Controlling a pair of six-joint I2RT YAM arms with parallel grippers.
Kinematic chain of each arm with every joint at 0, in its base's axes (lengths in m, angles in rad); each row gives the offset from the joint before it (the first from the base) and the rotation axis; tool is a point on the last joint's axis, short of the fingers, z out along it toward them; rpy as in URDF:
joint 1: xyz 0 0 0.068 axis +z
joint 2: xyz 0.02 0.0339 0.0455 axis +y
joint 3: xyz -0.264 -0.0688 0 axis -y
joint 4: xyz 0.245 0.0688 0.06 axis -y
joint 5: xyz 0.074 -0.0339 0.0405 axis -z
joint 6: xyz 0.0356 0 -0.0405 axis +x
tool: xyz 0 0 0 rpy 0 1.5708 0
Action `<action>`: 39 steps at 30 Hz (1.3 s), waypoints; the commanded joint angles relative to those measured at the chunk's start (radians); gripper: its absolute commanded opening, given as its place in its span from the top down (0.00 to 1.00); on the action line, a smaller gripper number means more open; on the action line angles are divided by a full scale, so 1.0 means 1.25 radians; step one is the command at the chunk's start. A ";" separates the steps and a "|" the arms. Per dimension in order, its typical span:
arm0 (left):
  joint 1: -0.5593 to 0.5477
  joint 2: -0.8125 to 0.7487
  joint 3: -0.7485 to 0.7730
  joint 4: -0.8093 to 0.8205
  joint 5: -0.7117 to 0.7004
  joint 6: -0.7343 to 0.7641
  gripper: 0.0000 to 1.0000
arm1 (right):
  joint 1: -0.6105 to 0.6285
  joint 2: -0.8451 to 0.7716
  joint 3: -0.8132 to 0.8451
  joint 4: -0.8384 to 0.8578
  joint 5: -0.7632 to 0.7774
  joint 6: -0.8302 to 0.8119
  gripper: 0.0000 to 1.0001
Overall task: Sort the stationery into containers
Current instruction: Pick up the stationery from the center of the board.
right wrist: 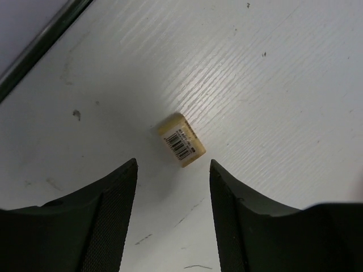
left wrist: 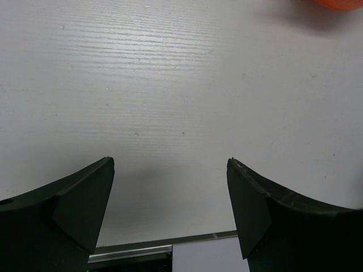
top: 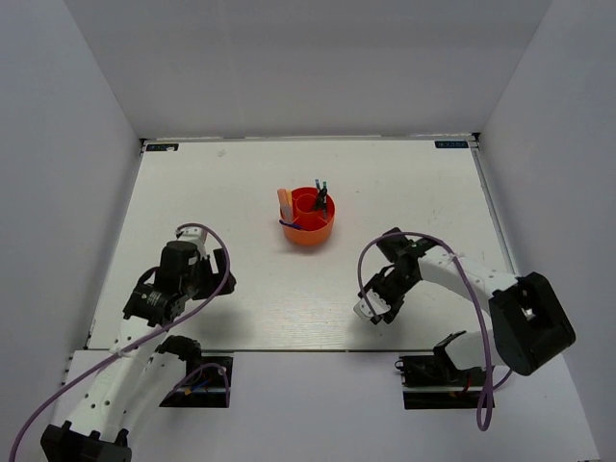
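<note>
The orange tub [top: 308, 219] stands at the table's middle and holds dark scissors handles, pens and a pale eraser block upright in its compartments. Its edge shows at the top right of the left wrist view [left wrist: 340, 3]. The tiny beige cube [right wrist: 181, 140], with a barcode label, lies on the table just ahead of my right gripper [right wrist: 173, 164], which is open and empty with the jaws on either side of its near end. In the top view the cube [top: 364, 310] sits at the right gripper's [top: 377, 300] tip near the front edge. My left gripper [left wrist: 170, 170] is open and empty over bare table [top: 197, 274].
The table's front edge [left wrist: 170, 242] runs just behind the left gripper and shows at the top left of the right wrist view [right wrist: 39, 42]. White walls enclose the table on the left, right and back.
</note>
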 commanded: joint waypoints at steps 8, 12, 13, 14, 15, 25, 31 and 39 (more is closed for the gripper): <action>0.018 -0.090 -0.039 0.001 0.012 0.003 0.08 | 0.070 0.135 0.107 -0.057 0.095 -0.174 0.48; 0.018 -0.091 -0.034 0.001 0.012 0.005 0.08 | 0.095 0.161 0.118 -0.084 0.121 -0.189 0.49; 0.019 -0.091 -0.034 0.004 0.013 0.004 0.08 | 0.097 0.168 0.120 -0.091 0.124 -0.193 0.49; 0.018 -0.092 -0.034 0.003 0.014 0.004 0.08 | 0.107 0.177 0.119 -0.094 0.128 -0.194 0.50; 0.019 -0.095 -0.037 0.004 0.014 0.004 0.07 | 0.109 0.179 0.120 -0.092 0.137 -0.195 0.50; 0.017 -0.113 -0.038 0.004 0.016 0.003 0.07 | 0.163 0.237 0.117 -0.108 0.202 -0.184 0.58; 0.018 -0.118 -0.039 0.006 0.016 0.002 0.07 | 0.190 0.251 0.086 -0.092 0.202 -0.137 0.66; 0.018 -0.123 -0.038 0.004 0.016 0.003 0.06 | 0.226 0.252 0.090 -0.065 0.176 0.052 0.97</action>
